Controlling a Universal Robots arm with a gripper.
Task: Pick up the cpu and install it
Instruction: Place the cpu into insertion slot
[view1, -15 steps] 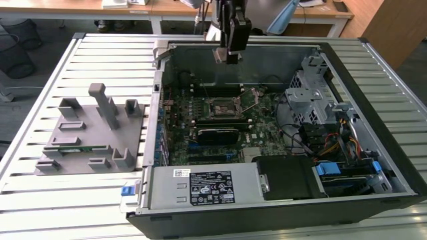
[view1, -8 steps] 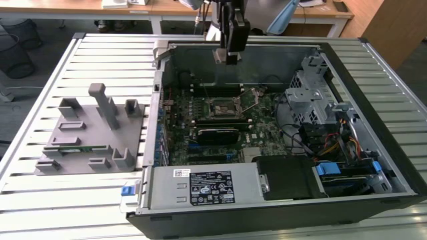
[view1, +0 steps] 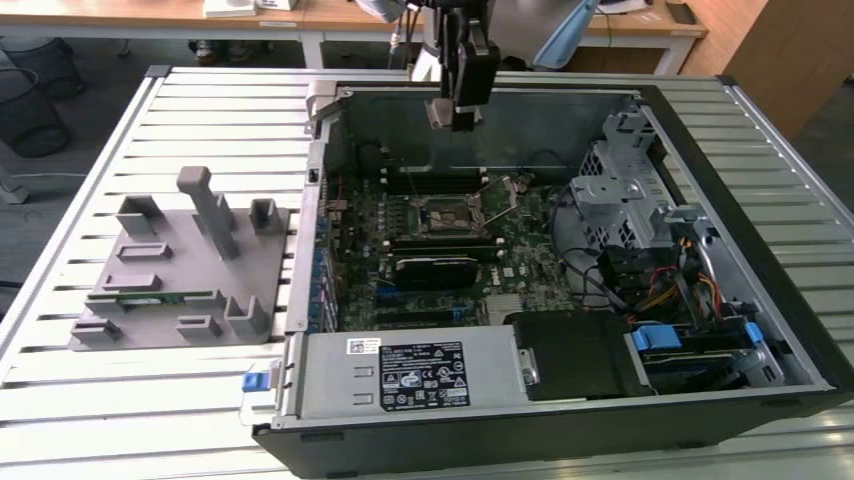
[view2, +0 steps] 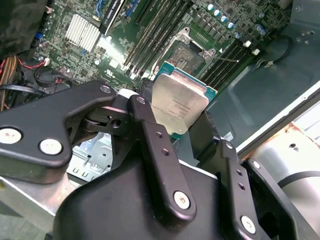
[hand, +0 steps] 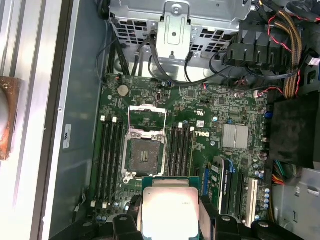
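Observation:
My gripper (view1: 459, 118) hangs above the back part of the open computer case (view1: 320, 200), shut on the cpu (view1: 439, 111). In both wrist views the cpu (view2: 179, 102) (hand: 170, 207) shows its silvery metal top with a green rim, clamped by two opposite edges between the black fingers (view2: 150, 132) (hand: 207, 215). Below it, the black motherboard socket (hand: 144, 152) (view2: 187, 54) (view1: 451, 213) lies bare, with its metal frame (hand: 147, 111) swung open. The cpu is well above the board, touching nothing but the fingers.
A grey parts fixture (view1: 174, 270) holding a green memory stick (view1: 160, 297) stands on the slatted table at the exterior view's left. Inside the case are a power supply (view1: 400, 372), a metal drive cage (view1: 621, 190), cable bundles (hand: 292, 35) and a finned heatsink (hand: 235, 136).

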